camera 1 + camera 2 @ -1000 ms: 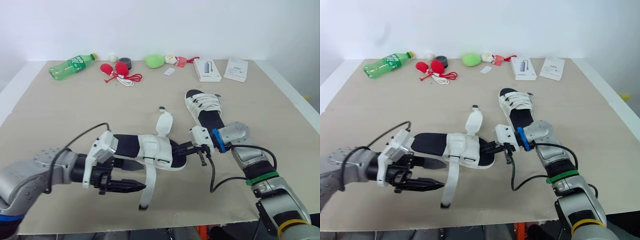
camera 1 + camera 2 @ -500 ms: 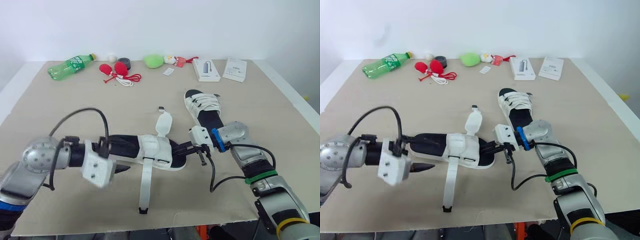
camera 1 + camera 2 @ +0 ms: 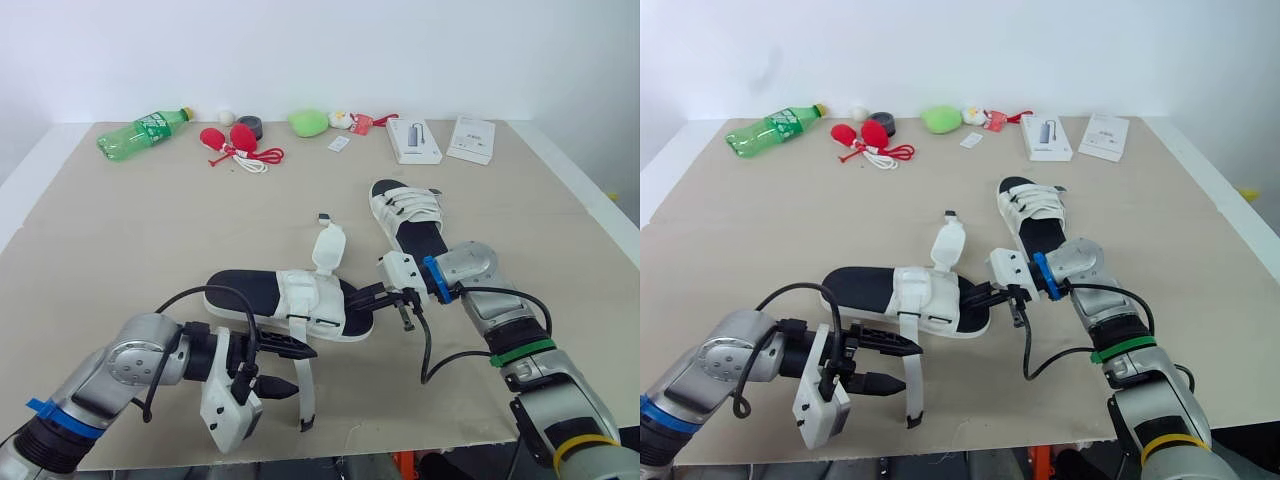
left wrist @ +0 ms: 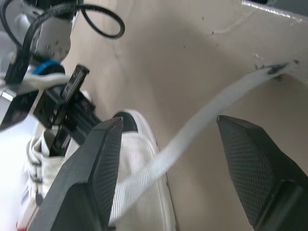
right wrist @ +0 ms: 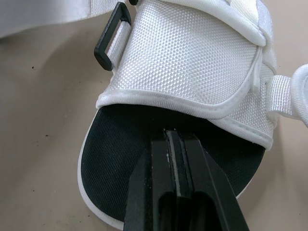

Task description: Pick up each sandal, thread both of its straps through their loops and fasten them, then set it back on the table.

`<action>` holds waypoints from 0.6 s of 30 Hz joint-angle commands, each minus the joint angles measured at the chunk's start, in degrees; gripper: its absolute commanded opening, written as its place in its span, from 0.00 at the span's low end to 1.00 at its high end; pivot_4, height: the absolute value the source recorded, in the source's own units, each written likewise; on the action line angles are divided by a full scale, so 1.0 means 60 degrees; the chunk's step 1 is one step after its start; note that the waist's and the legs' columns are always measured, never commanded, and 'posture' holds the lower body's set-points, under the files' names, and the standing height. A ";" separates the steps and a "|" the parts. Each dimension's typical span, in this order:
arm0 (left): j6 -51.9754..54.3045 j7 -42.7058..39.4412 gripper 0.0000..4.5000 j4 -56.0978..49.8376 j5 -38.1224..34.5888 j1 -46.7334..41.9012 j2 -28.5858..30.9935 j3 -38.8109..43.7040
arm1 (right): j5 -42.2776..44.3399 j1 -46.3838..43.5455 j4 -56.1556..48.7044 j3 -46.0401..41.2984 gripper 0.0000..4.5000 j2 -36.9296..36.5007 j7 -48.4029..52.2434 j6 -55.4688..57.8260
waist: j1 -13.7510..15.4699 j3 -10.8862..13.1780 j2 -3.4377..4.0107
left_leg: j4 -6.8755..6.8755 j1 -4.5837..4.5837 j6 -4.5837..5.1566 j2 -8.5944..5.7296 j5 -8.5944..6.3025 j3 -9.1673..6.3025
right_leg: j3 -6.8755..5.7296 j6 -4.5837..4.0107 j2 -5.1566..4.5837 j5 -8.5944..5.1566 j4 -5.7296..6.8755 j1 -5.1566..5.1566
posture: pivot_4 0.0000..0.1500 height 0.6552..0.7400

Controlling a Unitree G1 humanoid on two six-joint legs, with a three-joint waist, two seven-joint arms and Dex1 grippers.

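The left arm comes in low from the near left corner of the tabletop (image 3: pixel 120 230), forearm almost flat, wrist rolled so its camera box hangs on the near side. The left gripper (image 3: pixel 300 372) points right with its fingers spread apart, one on each side of the loose strap (image 3: pixel 305 408), which trails from the sandal (image 3: pixel 300 300) toward the tabletop's near edge. The right arm reaches from the near right corner, elbow bent and wrist turned left, and the right gripper (image 3: pixel 356 297) has its fingers clenched on the sandal's toe end. The sandal lies mid-tabletop, its other strap (image 3: pixel 328 246) lying out flat toward the far side. A second sandal (image 3: pixel 405 215) sits just behind.
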 commanded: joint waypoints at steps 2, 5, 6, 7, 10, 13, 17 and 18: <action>0.0245 0.0043 0.71 0.0146 0.0164 -0.0476 -0.0239 -0.0442 | -0.0246 0.0285 -0.0253 0.0029 0.00 -0.0314 -0.0047 0.0231 | 0.0023 -0.0001 -0.0001 | 0.0000 -0.0001 0.0000 0.0000 0.0000 0.0000 | 0.0000 0.0004 0.0001 0.0000 0.0000 0.0000 | 1.00 1.00; 0.0498 0.0017 0.56 0.0270 0.0163 -0.0767 -0.0303 -0.0561 | -0.0247 0.0351 -0.0371 0.0024 0.00 -0.0353 -0.0084 0.0320 | 0.0022 0.0000 -0.0001 | 0.0001 -0.0002 0.0001 -0.0001 0.0001 -0.0001 | 0.0000 0.0010 0.0003 0.0000 0.0001 0.0003 | 1.00 1.00; 0.0537 0.0010 0.45 0.0321 0.0153 -0.0807 -0.0273 -0.0563 | -0.0251 0.0353 -0.0391 0.0024 0.00 -0.0352 -0.0096 0.0346 | 0.0022 0.0000 -0.0001 | 0.0003 -0.0002 0.0001 -0.0001 0.0001 -0.0002 | 0.0001 0.0012 0.0002 0.0001 0.0001 0.0004 | 1.00 1.00; 0.0602 0.0013 0.37 0.0354 0.0120 -0.0826 -0.0244 -0.0556 | -0.0255 0.0353 -0.0400 0.0024 0.00 -0.0351 -0.0107 0.0361 | 0.0021 0.0000 0.0000 | 0.0004 -0.0001 0.0001 -0.0001 0.0001 -0.0001 | 0.0001 0.0013 0.0003 0.0002 0.0001 0.0004 | 1.00 1.00; 0.0980 -0.0012 0.02 0.0313 -0.0207 -0.0837 -0.0169 -0.0460 | -0.0264 0.0349 -0.0395 0.0026 0.00 -0.0346 -0.0117 0.0380 | 0.0020 0.0000 -0.0001 | 0.0004 -0.0001 0.0001 -0.0001 0.0001 -0.0001 | 0.0002 0.0014 0.0003 0.0001 0.0001 0.0004 | 1.00 1.00; 0.1825 -0.0005 0.02 0.0062 -0.0841 -0.0761 -0.0179 -0.0283 | -0.0278 0.0343 -0.0382 0.0040 0.00 -0.0333 -0.0115 0.0382 | 0.0019 0.0000 -0.0001 | 0.0004 -0.0001 0.0002 -0.0001 0.0001 -0.0001 | 0.0002 0.0015 0.0003 0.0002 0.0002 0.0005 | 1.00 1.00; 0.4112 0.0011 0.02 -0.0521 -0.2500 -0.0573 -0.0198 0.0059 | -0.0286 0.0305 -0.0312 0.0059 0.00 -0.0286 -0.0121 0.0351 | 0.0018 0.0000 -0.0001 | 0.0007 -0.0001 0.0003 -0.0001 0.0002 -0.0002 | 0.0002 0.0017 0.0003 0.0003 0.0007 0.0005 | 1.00 1.00; 0.4861 0.0058 0.02 -0.0709 -0.3086 -0.0493 -0.0209 0.0175 | -0.0289 0.0291 -0.0292 0.0064 0.00 -0.0276 -0.0118 0.0340 | 0.0018 0.0000 -0.0001 | 0.0007 -0.0002 0.0003 0.0000 0.0002 -0.0002 | 0.0002 0.0017 0.0004 0.0002 0.0008 0.0005 | 1.00 1.00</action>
